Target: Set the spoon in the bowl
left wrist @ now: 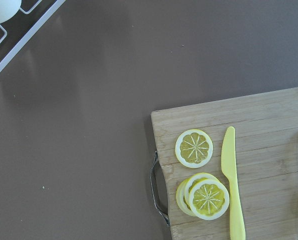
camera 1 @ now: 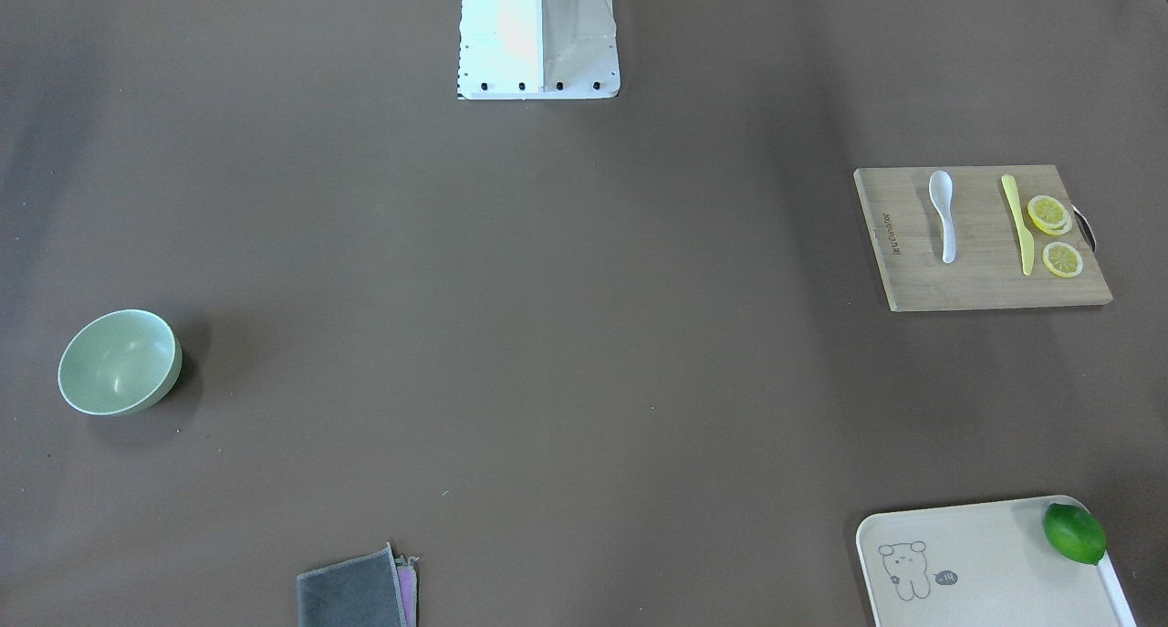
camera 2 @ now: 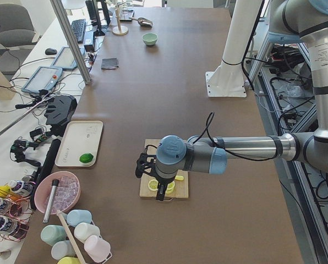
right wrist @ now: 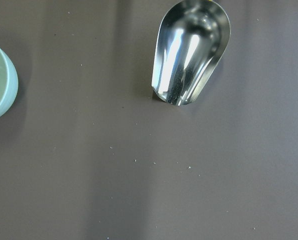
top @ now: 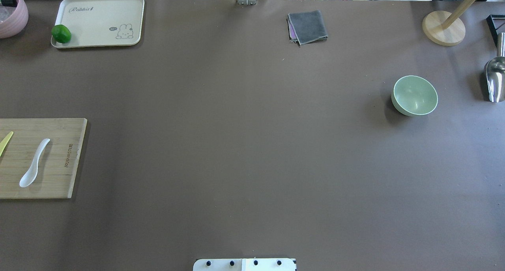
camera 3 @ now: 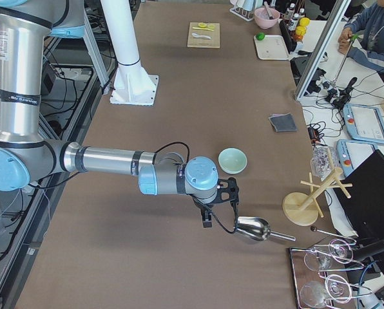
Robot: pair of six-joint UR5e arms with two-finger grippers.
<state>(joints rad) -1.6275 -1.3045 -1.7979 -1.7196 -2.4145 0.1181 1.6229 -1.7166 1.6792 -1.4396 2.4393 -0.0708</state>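
One glossy spoon lies on a wooden board, with the smooth round bowl well apart. Whether the left gripper or right gripper gapes cannot be told.

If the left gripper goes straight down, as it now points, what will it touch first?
Most likely the lemon slices on the wooden cutting board, or the board itself beside them. The left gripper hangs above that end, but depth is unclear.

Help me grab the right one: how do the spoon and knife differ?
The spoon is white, the knife yellow. The spoon ends in a rounded scoop; the knife is flat and slim. The knife lies beside the lemon slices, the spoon farther off. Both lie on the board.
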